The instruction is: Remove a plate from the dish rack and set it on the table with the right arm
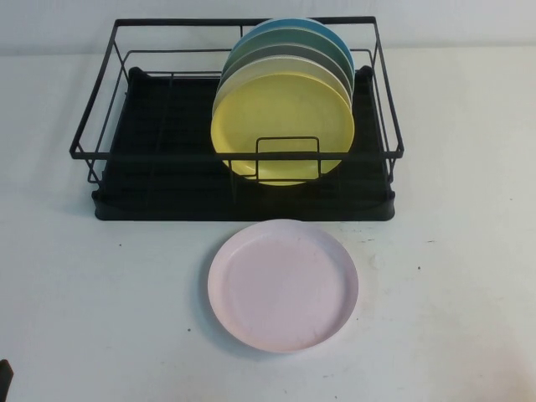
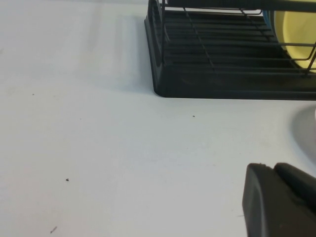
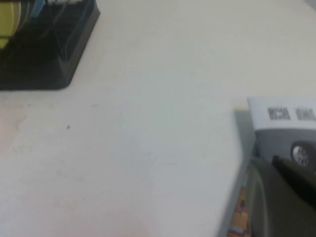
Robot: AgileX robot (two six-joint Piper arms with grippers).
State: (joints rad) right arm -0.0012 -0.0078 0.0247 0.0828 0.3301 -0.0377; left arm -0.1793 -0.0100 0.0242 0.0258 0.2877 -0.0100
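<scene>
The pale pink plate (image 1: 283, 285) lies flat on the white table (image 1: 100, 301), just in front of the black dish rack (image 1: 126, 151) and apart from it. No gripper touches it. My left gripper (image 2: 269, 168) hovers low over the bare table left of the rack (image 2: 222, 84), its fingers together and empty. My right gripper (image 3: 269, 165) is beside the table's right edge, away from the rack (image 3: 44, 54), fingers together and empty. Neither gripper shows in the high view, only a black bit of the left arm (image 1: 4, 377).
A yellow plate (image 1: 283, 126) stands upright at the front of a row in the rack, with grey-green and blue plates (image 1: 293, 38) behind it. The rack's left half holds nothing. A grey-white labelled part (image 3: 284, 116) sits at the table's right edge.
</scene>
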